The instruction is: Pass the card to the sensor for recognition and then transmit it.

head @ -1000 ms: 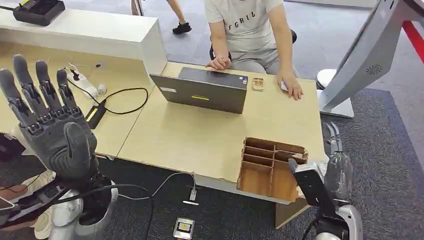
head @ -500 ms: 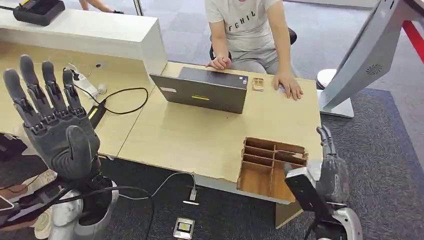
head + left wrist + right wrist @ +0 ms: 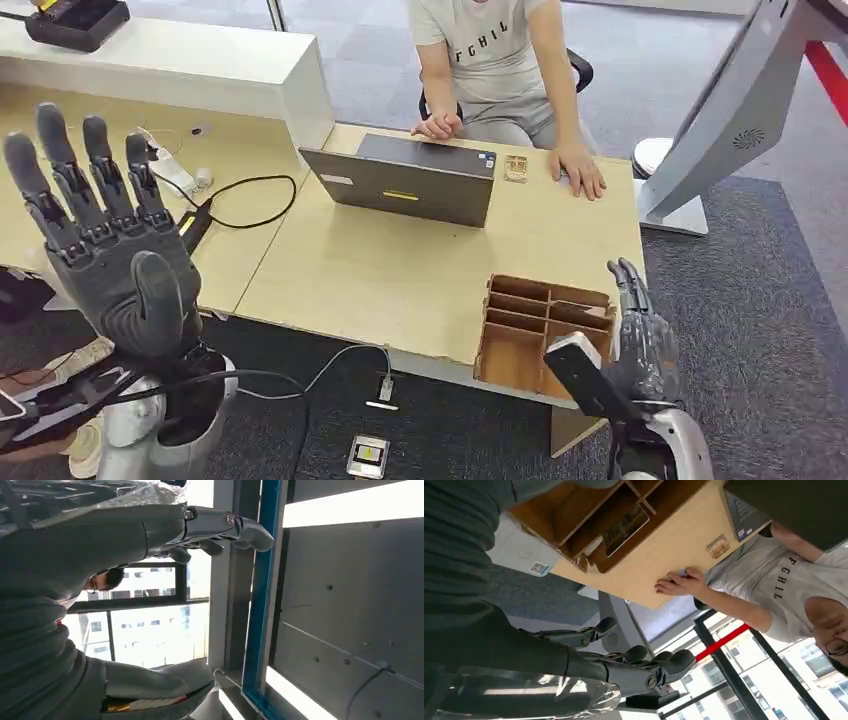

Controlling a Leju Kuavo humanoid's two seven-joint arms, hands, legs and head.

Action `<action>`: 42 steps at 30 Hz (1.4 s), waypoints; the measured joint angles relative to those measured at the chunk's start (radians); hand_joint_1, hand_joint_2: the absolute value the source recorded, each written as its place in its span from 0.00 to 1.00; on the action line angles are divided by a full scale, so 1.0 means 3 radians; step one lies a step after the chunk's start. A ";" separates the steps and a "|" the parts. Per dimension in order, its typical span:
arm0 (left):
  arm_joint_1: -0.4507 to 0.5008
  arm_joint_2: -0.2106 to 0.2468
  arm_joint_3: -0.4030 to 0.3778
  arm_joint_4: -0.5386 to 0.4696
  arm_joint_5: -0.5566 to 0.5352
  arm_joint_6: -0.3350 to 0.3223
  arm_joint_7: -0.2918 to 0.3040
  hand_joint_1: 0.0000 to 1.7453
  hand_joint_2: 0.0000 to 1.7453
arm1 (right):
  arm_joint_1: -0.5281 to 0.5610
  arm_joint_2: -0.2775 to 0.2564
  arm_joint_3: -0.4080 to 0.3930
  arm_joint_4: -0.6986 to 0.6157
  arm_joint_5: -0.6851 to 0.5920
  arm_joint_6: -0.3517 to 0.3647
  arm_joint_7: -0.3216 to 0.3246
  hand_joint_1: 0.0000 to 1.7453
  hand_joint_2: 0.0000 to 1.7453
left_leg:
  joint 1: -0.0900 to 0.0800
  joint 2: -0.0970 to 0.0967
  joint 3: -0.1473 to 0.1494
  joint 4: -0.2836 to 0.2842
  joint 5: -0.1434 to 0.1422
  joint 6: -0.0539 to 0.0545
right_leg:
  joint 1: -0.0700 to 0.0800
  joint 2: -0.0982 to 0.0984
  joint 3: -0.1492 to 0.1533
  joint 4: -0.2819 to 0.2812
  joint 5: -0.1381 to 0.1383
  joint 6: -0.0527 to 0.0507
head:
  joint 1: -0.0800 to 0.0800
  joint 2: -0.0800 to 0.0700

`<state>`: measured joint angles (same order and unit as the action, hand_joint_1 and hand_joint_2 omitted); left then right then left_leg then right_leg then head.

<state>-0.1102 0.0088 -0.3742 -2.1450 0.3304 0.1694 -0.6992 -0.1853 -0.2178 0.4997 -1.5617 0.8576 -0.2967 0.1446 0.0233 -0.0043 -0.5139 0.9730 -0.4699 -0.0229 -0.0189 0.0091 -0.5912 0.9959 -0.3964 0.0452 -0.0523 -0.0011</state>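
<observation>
While the left hand [image 3: 105, 255] stands raised, fingers spread, empty, right hand [image 3: 640, 345] beside the wooden organizer [image 3: 540, 335], fingers extended, apparently holding nothing.

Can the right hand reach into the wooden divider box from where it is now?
Probably yes. The right hand, open and empty, hangs just beside the wooden divider box at the table's near edge. The box's slots are open on top, and nothing stands between them.
</observation>
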 joint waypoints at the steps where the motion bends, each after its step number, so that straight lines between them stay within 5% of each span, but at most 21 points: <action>1: -0.0007 -0.0001 0.0000 0.0000 0.0006 0.0006 0.0000 0.00 1.00 | -0.0018 0.0006 0.0006 0.0035 -0.0001 0.0029 0.0001 0.00 1.00 | 0.0000 0.0000 0.0000 0.0000 0.0000 0.0000 | 0.0000 0.0000 0.0000 0.0000 0.0000 0.0000 | -0.0001 0.0000; 26: -0.0076 -0.0005 -0.0024 0.0004 -0.0015 -0.0097 0.0000 0.00 1.00 | -0.0414 0.0156 0.0123 0.0900 0.0038 0.0248 0.0036 0.00 1.00 | 0.0000 0.0000 -0.0001 0.0000 0.0000 0.0000 | 0.0000 0.0000 0.0000 0.0000 0.0000 0.0000 | 0.0000 0.0000; 27: -0.0080 -0.0006 -0.0024 0.0004 -0.0017 -0.0102 0.0000 0.00 1.00 | -0.0421 0.0163 0.0130 0.0923 0.0038 0.0258 0.0036 0.77 1.00 | 0.0000 0.0000 -0.0001 0.0000 0.0000 0.0000 | 0.0000 0.0000 0.0000 0.0000 0.0000 0.0000 | 0.0000 0.0000; 28: -0.0084 -0.0006 -0.0024 0.0004 -0.0018 -0.0106 0.0000 0.00 1.00 | -0.0426 0.0169 0.0135 0.0942 0.0038 0.0266 0.0036 1.00 1.00 | 0.0000 0.0000 -0.0001 0.0000 0.0000 0.0000 | 0.0000 0.0000 0.0000 0.0000 0.0000 0.0000 | -0.0001 0.0000; 42: -0.0095 -0.0036 -0.0015 0.0004 -0.0027 -0.0196 0.0000 0.00 1.00 | -0.0514 0.0229 0.0224 0.1162 0.0014 0.0371 0.0031 1.00 1.00 | 0.0000 -0.0001 -0.0001 0.0000 0.0000 0.0000 | 0.0000 0.0000 0.0000 0.0000 0.0000 0.0000 | 0.0000 0.0000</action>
<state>-0.1387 -0.0019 -0.3788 -2.1439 0.3223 0.1106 -0.6992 -0.3394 -0.1492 0.5669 -1.2131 0.8618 -0.1854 0.1537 0.0233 -0.0044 -0.5141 0.9731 -0.4699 -0.0229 -0.0189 0.0090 -0.5912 0.9959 -0.3964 0.0452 -0.0523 -0.0011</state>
